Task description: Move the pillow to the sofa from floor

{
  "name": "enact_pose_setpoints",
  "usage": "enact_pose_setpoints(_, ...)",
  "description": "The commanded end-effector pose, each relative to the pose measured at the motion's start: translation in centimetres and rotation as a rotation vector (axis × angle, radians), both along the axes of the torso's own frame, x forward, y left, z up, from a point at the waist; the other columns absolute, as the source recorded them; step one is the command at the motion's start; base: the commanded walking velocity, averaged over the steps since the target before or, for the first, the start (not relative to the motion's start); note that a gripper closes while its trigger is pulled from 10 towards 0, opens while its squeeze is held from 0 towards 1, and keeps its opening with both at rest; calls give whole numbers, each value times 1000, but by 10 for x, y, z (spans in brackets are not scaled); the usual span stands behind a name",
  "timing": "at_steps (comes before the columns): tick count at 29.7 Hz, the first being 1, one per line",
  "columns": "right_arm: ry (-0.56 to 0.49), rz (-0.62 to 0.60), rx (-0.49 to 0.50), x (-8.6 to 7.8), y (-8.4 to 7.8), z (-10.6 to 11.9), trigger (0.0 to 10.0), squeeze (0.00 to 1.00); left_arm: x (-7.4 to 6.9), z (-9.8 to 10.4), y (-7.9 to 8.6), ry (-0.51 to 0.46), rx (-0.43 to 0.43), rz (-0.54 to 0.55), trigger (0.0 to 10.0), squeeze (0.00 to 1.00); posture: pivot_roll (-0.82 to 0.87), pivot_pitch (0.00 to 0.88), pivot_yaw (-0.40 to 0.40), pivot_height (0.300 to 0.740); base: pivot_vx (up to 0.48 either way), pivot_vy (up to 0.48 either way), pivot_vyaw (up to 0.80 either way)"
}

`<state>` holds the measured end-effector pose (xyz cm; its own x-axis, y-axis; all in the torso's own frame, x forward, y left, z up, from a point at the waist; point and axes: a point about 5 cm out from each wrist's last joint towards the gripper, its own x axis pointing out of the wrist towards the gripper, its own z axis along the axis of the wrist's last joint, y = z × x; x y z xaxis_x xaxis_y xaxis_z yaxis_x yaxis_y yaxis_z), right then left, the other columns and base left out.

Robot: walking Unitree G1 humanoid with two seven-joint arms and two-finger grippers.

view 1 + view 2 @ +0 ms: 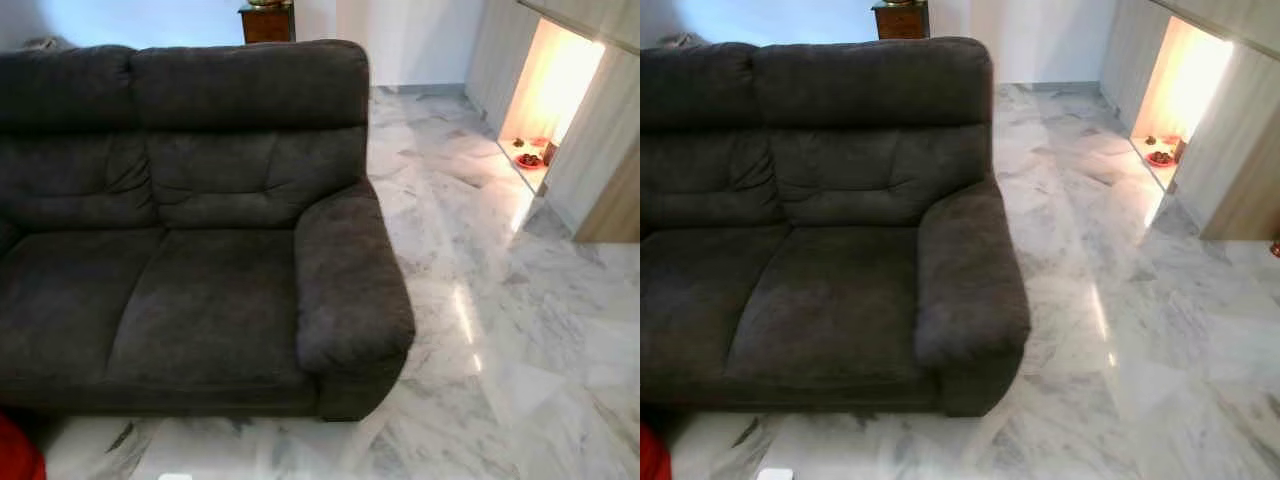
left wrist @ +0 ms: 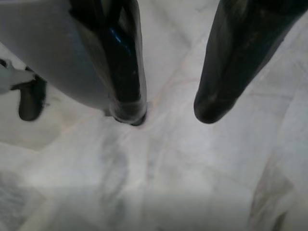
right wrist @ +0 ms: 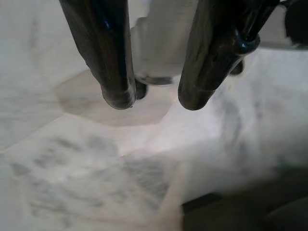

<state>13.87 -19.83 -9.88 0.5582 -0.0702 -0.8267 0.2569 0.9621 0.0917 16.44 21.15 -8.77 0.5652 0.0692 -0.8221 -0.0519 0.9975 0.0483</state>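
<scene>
A dark grey two-seat sofa (image 1: 190, 230) stands in front of me, its seat cushions bare and its near armrest (image 1: 345, 280) towards the middle of the head views. A red thing (image 1: 14, 452), cut off by the frame's lower left corner, lies on the floor by the sofa's front; it may be the pillow. My left gripper (image 2: 169, 109) hangs open over the marble floor with nothing between its fingers. My right gripper (image 3: 155, 98) is also open and holds nothing, above pale floor tiles.
White marble floor (image 1: 500, 330) stretches to the right of the sofa. A lit niche (image 1: 555, 90) with small red items (image 1: 528, 158) sits in the wood-panelled wall at far right. A wooden cabinet (image 1: 267, 20) stands behind the sofa.
</scene>
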Motion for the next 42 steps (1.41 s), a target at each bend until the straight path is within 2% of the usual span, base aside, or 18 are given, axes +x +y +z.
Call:
enact_pose_setpoints(1, 13, -4, 9, -4, 2, -2, 10000, 0, -11, -4, 3, 47, 4, 4, 10000, 0, -76, 76, 38, 740, 0, 480, 0)
enact_pose_setpoints(25, 17, 10, 7, -4, 4, -2, 10000, 0, -12, -4, 6, 47, 9, 4, 10000, 0, -72, 86, 43, 740, 0, 467, 0)
enact_pose_setpoints(29, 18, 33, -22, -3, 3, -2, 10000, 0, -12, -4, 6, 47, 11, 2, 10000, 0, -71, 88, 45, 740, 0, 453, 0)
enact_pose_setpoints(34, 8, 34, -28, -2, 2, -1, 10000, 0, -12, -4, 6, 45, 11, 1, 10000, 0, -71, 89, 46, 740, 0, 451, 738)
enact_pose_setpoints(37, 12, -8, -5, -4, 3, -2, 10000, 0, -12, -4, 7, 45, 13, 2, 10000, 0, -69, 89, 47, 740, 0, 450, 0)
enact_pose_setpoints(42, 13, 2, -8, -4, 3, -2, 10000, 0, -12, -4, 7, 45, 13, 5, 10000, 0, -66, 81, 42, 740, 0, 450, 0)
